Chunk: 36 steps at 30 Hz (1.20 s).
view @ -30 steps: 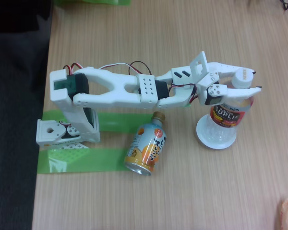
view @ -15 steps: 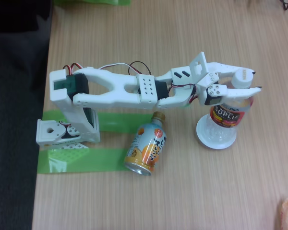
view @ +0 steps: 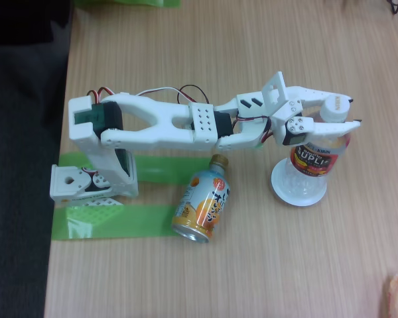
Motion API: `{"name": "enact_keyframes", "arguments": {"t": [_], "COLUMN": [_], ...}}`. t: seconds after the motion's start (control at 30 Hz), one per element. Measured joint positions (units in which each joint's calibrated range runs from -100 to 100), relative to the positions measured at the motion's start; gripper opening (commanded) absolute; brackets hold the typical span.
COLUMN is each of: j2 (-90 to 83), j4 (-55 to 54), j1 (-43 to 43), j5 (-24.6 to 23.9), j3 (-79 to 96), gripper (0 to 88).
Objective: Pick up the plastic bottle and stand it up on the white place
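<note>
No change over the last second: end effector [view: 339,116] stays clamped on plastic bottle [view: 316,158], upright on white place [view: 282,189]; release pending.

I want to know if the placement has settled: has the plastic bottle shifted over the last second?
No. The plastic bottle stands in the same spot on the white dish, unchanged against the green tape, with the gripper at its cap.
</note>
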Motion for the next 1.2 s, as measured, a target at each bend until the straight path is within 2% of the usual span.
{"name": "enact_keyframes", "arguments": {"t": [0.1,0.23,0.33,1.2], "j2": [0.0,0.0,0.1,-1.2], "j4": [0.0,0.0,0.0,0.0], "j1": [0.0,0.0,0.0,1.2], "j5": [0.0,0.0,0.1,0.0], "j3": [0.0,0.0,0.1,0.7], "gripper": [7.6,24.3,31.5,32.1]}}
